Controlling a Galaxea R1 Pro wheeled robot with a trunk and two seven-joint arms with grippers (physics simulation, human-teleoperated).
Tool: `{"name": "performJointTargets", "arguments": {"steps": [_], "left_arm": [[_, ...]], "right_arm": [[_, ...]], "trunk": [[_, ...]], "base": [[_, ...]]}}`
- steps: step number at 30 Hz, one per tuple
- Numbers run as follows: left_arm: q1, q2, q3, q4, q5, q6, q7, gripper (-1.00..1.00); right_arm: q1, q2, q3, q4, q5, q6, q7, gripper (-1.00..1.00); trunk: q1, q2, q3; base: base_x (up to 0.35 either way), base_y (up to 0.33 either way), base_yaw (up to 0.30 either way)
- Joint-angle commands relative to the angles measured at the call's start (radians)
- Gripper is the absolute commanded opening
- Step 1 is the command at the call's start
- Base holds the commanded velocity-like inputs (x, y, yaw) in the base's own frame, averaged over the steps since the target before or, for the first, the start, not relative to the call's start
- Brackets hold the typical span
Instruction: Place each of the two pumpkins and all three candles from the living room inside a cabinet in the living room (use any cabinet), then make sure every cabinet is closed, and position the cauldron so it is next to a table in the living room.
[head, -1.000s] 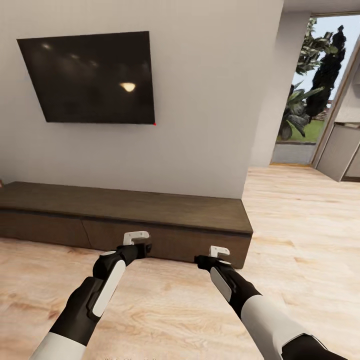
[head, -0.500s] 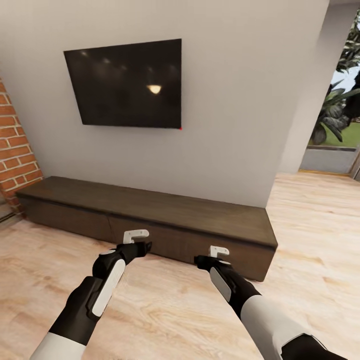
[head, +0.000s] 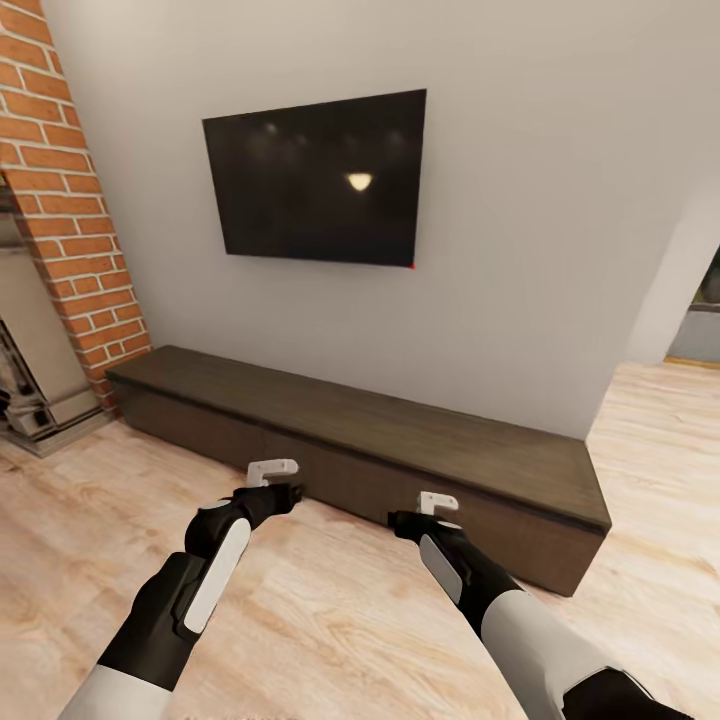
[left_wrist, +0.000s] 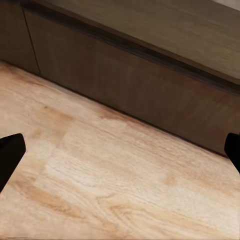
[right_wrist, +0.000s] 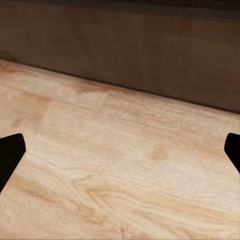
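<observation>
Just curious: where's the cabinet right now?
In the head view, the cabinet runs along the wall under the TV, right of the brick column.

Illumination is even and moderately bright, with no harsh contrast. The television screen (head: 318, 178), on the wall well above and beyond the left gripper (head: 276, 478), carries one warm oval glare spot and several fainter highlights. A soft shadow band lies on the floor (head: 330, 600) along the cabinet (head: 400, 440) base, just ahead of both grippers. The head view tilts straight lines toward its edges, notably the brick column (head: 75, 200). Both wrist views are soft, with smeared wood grain; fingertips (left_wrist: 9, 152) appear as flat black shapes without detail.
</observation>
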Motion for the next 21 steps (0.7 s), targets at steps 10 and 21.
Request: {"name": "performJointTargets", "arguments": {"steps": [10,21], "left_arm": [[-0.001,0.001,-0.002,0.003,0.011,0.002,0.01,1.0],[-0.001,0.001,0.053,0.01,0.012,0.002,0.01,1.0]], "right_arm": [[0.0,-0.001,0.008,-0.002,-0.01,0.003,-0.009,1.0],[0.0,-0.001,0.009,-0.002,-0.01,0.002,-0.008,1.0]], "trunk": [[-0.039,0.07,0.03],[-0.081,0.147,0.065]], "base": [[0.0,0.0,0.29],[0.0,0.0,0.289]]}}
